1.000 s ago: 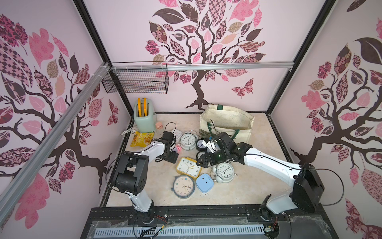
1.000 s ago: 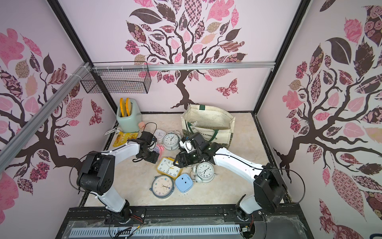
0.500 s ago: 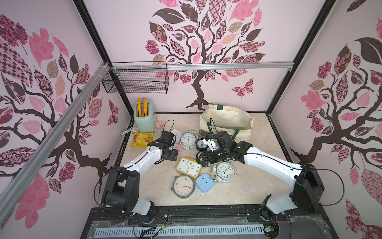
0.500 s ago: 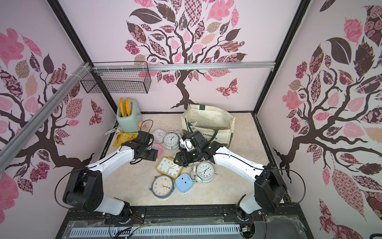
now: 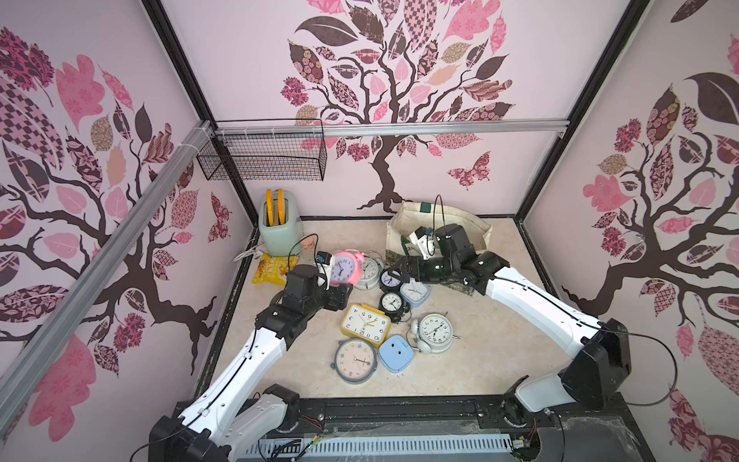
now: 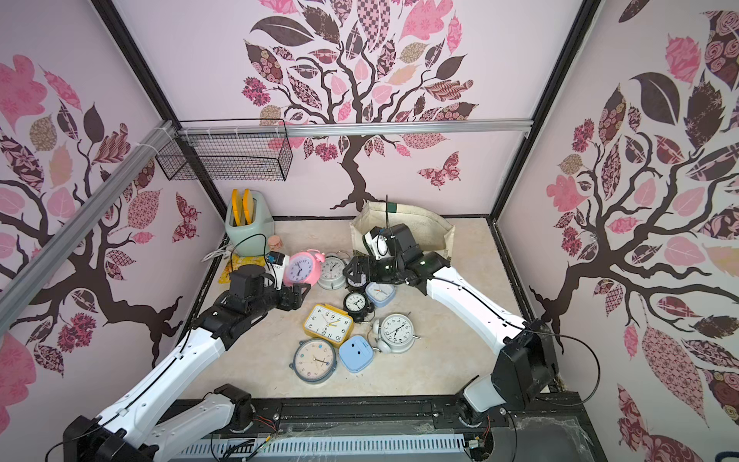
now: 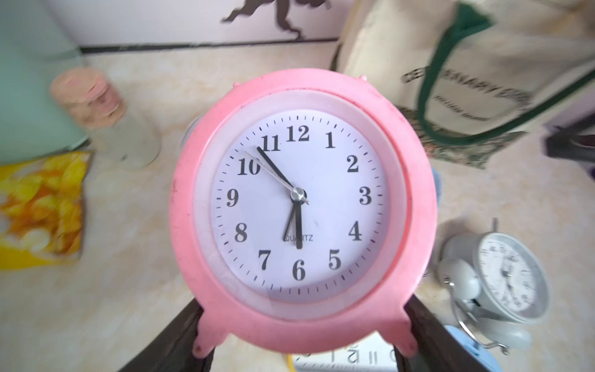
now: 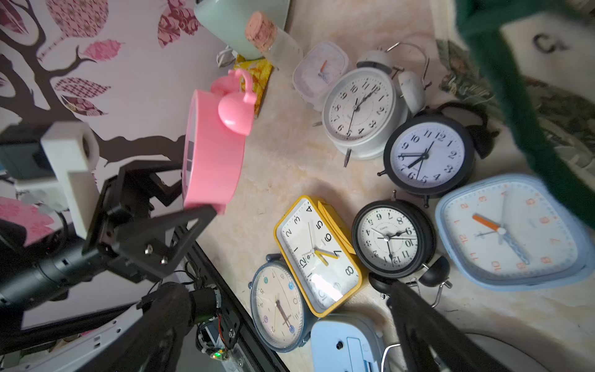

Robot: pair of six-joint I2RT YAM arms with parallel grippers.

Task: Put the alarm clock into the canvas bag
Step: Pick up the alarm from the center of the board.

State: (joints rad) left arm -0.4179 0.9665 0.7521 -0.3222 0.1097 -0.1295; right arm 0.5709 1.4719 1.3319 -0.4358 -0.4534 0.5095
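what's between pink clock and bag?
The white bell clock sits between the pink clock and the bag, seen in both top views.

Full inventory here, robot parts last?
pink alarm clock: 1, pink, held
canvas bag: 1, cream, back right
bell clocks: 2, white, centre
black clocks: 2, black, centre
blue clocks: 2, pale blue, centre
yellow clock: 1, yellow, centre
grey clock: 1, grey, front
small clock: 1, whitish, by bottle
toaster: 1, mint, back left
bottle: 1, clear, beside toaster
snack packet: 1, yellow, left edge
wire basket: 1, black, back rail
left fingers: pair, black, closed on pink alarm clock
right fingers: pair, black, open, centre
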